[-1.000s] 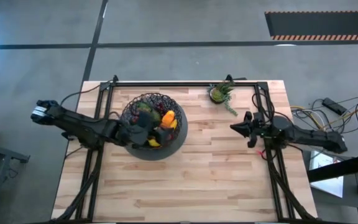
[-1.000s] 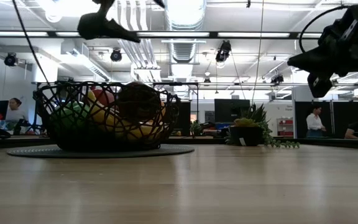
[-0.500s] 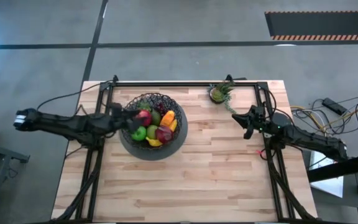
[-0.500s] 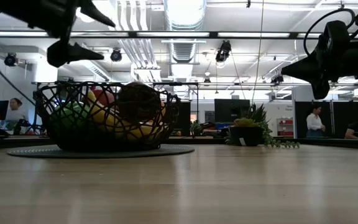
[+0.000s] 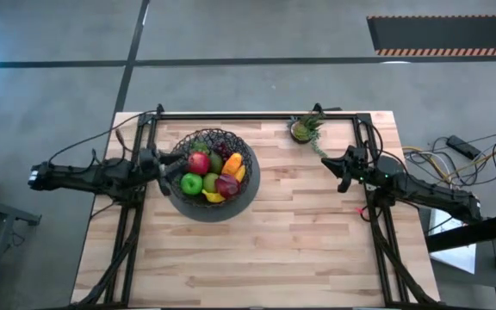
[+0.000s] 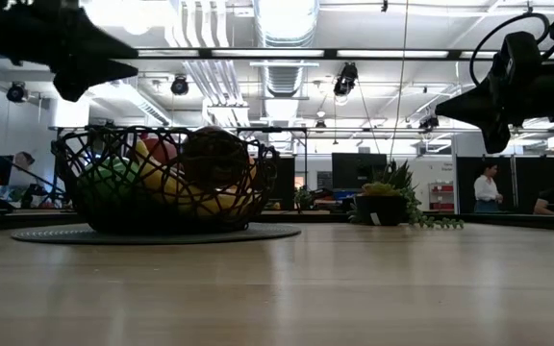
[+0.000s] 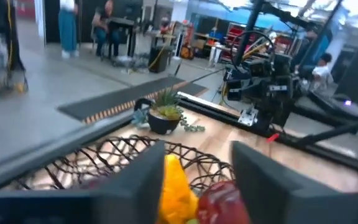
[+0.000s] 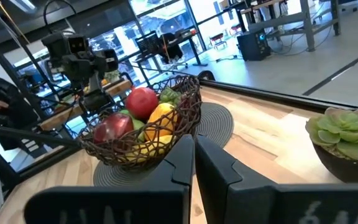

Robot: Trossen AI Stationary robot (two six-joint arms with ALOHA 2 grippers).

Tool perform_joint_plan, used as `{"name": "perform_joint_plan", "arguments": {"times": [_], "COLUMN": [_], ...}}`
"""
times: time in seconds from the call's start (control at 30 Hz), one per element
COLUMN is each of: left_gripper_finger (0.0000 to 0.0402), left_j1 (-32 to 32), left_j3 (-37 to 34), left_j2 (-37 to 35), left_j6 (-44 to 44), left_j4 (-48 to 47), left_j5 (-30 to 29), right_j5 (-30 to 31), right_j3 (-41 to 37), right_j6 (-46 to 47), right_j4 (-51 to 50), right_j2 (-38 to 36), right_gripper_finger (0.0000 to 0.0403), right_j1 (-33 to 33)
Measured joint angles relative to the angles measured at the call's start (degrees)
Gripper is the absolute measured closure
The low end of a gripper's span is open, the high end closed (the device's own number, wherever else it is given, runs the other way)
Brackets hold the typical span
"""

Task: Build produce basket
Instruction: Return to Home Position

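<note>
The black wire basket (image 5: pixel 246 200) stands on its dark disc base at the table's far left and holds the produce. In it are a red apple (image 5: pixel 199 162), a green apple (image 5: pixel 191 182), a dark red fruit (image 5: pixel 227 184), an orange piece (image 5: pixel 236 169) and a banana (image 5: pixel 213 197). My left gripper (image 5: pixel 165 165) hovers at the basket's left rim, above it. It is open and empty in its wrist view (image 7: pixel 197 177). My right gripper (image 5: pixel 329 164) hangs in the air at the table's right. It is shut and empty (image 8: pixel 194 163).
A small potted green plant (image 5: pixel 304 129) stands at the far edge, right of the middle, close to my right gripper. Bare wood (image 5: pixel 257 250) fills the table's near half. People sit and stand in the room beyond the table.
My left gripper has drawn back from over the basket toward the table's left edge, and the fruits it covered show again. My right gripper has shifted a little toward the far edge. The basket and the fruits have stayed put.
</note>
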Motion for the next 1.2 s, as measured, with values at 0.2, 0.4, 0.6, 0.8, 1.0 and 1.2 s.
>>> {"name": "perform_joint_plan", "arguments": {"times": [0.2,0.4,0.6,0.8,1.0,1.2], "left_gripper_finger": [0.0388,0.0391,0.04,0.0401,0.0401,0.0401], "left_j1": [0.0,0.0,0.0,0.0,0.0,0.0], "left_j3": [-5.2,-12.2,-14.4,-15.7,-15.8,-15.8], "left_j2": [-4.6,-12.3,-14.9,-15.1,-15.1,-13.8], "left_j6": [9.2,10.4,14.3,16.6,18.0,17.9], "left_j4": [-0.1,-0.3,4.8,6.9,6.3,5.3], "left_j5": [0.5,4.8,10.1,12.4,16.5,22.8], "right_j5": [0.0,0.0,0.1,0.1,0.1,0.1], "right_j3": [0.0,0.0,0.0,0.0,0.0,0.0], "right_j6": [0.0,0.0,0.0,0.0,0.0,0.0], "right_j4": [0.0,0.0,0.1,0.0,0.0,0.0], "right_j2": [0.0,0.0,0.0,0.0,-0.1,0.0], "right_gripper_finger": [0.0394,0.0394,0.0394,0.0394,0.0394,0.0394], "right_j1": [0.0,0.0,0.0,0.0,0.0,0.0]}}
